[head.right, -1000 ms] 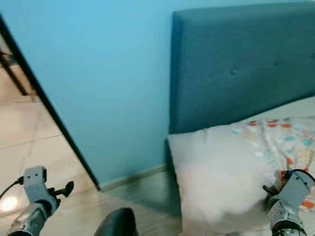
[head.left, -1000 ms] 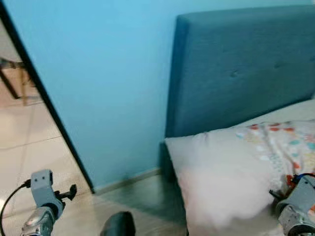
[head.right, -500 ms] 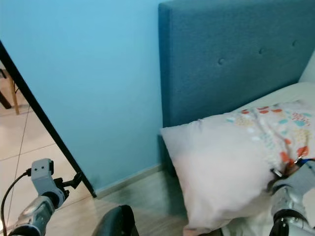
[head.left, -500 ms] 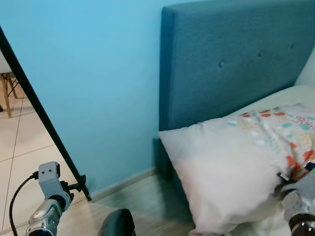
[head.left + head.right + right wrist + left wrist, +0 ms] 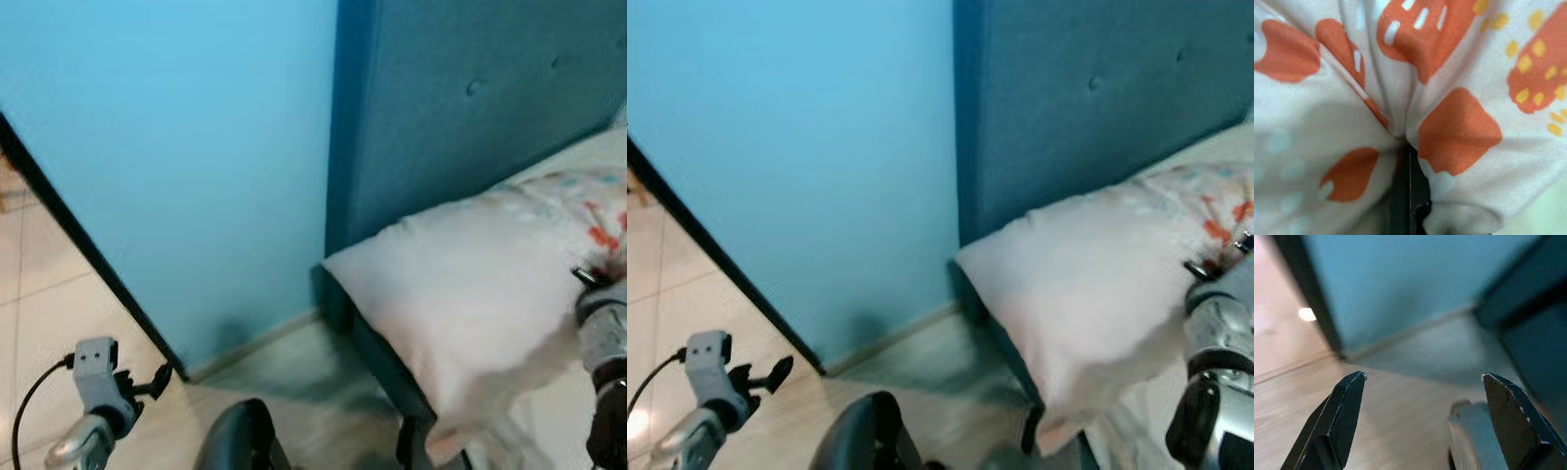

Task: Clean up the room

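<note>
- At the bed's head end, a white pillow [image 5: 470, 294] with orange, yellow and pale-blue print lies against the dark blue headboard [image 5: 460, 108], its corner hanging past the bed edge over the floor [image 5: 294, 392].
- Right gripper [image 5: 1408, 196] is pinched tight on the pillow's printed fabric; cloth bunches in folds around the black fingers [image 5: 1400, 191]. Right arm [image 5: 602, 323] sits at the pillow's far side.
- Left gripper [image 5: 1422, 396] hangs low over the wood floor beside the light blue wall [image 5: 176, 147], jaws spread wide, nothing between them.
- Versus half a second ago: whole view has shifted, so camera moved; headboard edge sits further right in frame, pillow is higher and reaches closer to the robot, right arm is further up.
- Left arm stays low, grip on the pillow unchanged.
- No readable writing or brand marks.
</note>
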Robot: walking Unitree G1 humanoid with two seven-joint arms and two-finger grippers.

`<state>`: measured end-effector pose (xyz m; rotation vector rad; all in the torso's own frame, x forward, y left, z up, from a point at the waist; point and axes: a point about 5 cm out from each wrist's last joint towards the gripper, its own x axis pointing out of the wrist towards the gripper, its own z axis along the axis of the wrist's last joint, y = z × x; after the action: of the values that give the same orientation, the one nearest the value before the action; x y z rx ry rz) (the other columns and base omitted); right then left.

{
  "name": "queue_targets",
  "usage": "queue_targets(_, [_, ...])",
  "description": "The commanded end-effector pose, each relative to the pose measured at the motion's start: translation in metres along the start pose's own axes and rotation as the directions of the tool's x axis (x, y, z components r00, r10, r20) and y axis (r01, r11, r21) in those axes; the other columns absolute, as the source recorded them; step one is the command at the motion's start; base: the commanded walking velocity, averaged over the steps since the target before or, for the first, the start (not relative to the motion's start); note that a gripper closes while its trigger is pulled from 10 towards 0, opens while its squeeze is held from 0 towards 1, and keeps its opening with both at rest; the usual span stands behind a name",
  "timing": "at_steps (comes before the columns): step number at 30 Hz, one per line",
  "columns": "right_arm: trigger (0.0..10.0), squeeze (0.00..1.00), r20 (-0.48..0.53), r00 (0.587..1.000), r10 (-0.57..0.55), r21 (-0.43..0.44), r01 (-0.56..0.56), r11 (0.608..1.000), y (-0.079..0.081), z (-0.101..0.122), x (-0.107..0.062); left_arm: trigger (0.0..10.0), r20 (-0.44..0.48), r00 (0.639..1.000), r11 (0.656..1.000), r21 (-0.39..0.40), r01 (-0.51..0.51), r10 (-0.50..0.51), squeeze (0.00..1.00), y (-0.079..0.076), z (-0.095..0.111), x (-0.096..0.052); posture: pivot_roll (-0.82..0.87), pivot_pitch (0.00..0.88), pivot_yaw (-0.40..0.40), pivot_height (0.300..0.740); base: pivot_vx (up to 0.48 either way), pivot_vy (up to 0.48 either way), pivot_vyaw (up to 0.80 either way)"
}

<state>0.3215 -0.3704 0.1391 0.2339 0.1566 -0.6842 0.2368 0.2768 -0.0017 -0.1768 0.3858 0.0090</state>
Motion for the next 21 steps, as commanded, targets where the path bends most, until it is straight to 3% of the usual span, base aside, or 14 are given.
queue_targets(1, [10.0, 0.00, -0.036, 0.999, 0.003, -0.060, -0.005, 0.998, 0.000, -0.009, -0.001, 10.0, -0.010, 1.000, 0.999, 0.025, 0.021, -0.021, 0.00, 0.003, 0.001, -0.004, 0.24, 0.252, 0.044, 0.527, 0.000, 0.000, 0.00])
queue_targets(5, [10.0, 0.00, -0.006, 1.000, -0.001, -0.102, 0.000, 0.995, -0.001, 0.001, 0.001, 10.0, -0.007, 0.999, 0.999, 0.035, 0.032, -0.032, 0.00, 0.004, 0.002, -0.007, 0.25, 0.260, 0.048, 0.527, 0.000, 0.000, 0.00])
queue_targets(9, [10.0, 0.00, 0.032, 0.999, 0.007, -0.080, -0.004, 0.997, -0.002, 0.014, 0.002, 10.0, -0.011, 0.999, 0.999, 0.040, 0.036, -0.036, 0.00, 0.007, 0.003, -0.010, 0.25, 0.266, 0.051, 0.527, 0.000, 0.000, 0.00])
queue_targets(15, [10.0, 0.00, 0.136, 0.991, 0.010, -0.071, -0.001, 0.997, -0.004, 0.049, 0.005, 10.0, -0.021, 0.998, 0.998, 0.040, 0.052, -0.051, 0.00, 0.000, 0.002, -0.009, 0.23, 0.251, 0.056, 0.527, 0.000, 0.000, 0.00])
queue_targets(18, [10.0, 0.00, 0.148, 0.989, 0.013, -0.057, -0.005, 0.998, -0.005, 0.052, 0.005, 10.0, -0.025, 0.998, 0.997, 0.052, 0.060, -0.059, 0.00, -0.003, 0.002, -0.008, 0.23, 0.244, 0.058, 0.527, 0.000, 0.000, 0.00])
queue_targets(21, [10.0, 0.00, 0.150, 0.988, 0.043, -0.058, -0.034, 0.998, -0.001, 0.052, 0.005, 10.0, -0.036, 0.995, 0.994, 0.064, 0.091, -0.089, 0.00, -0.008, 0.002, -0.007, 0.23, 0.237, 0.060, 0.527, 0.000, -0.459, 0.00])
